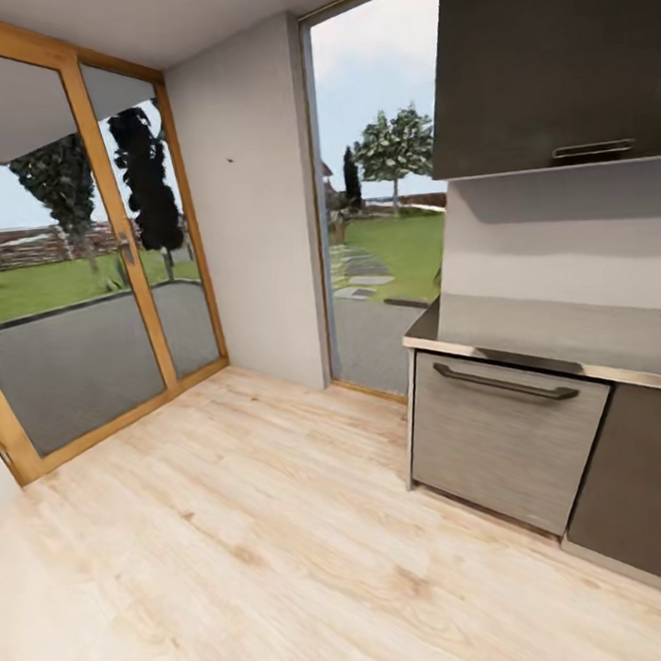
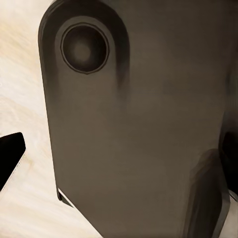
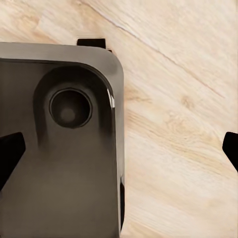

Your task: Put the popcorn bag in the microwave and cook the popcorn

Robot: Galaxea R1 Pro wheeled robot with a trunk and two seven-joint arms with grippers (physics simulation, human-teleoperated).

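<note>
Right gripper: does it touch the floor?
Apart. In the right wrist view, the right gripper has both dark fingertips hanging free, open, with the wood floor far beneath them.

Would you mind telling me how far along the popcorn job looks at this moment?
Nothing looks done yet. The head view takes in a bare stretch of countertop beside glass doors. Both wrist views look down at the wood floor, with dark pincer fingertips spread apart and holding nothing. Finding the bag, loading the microwave and heating all remain.
</note>
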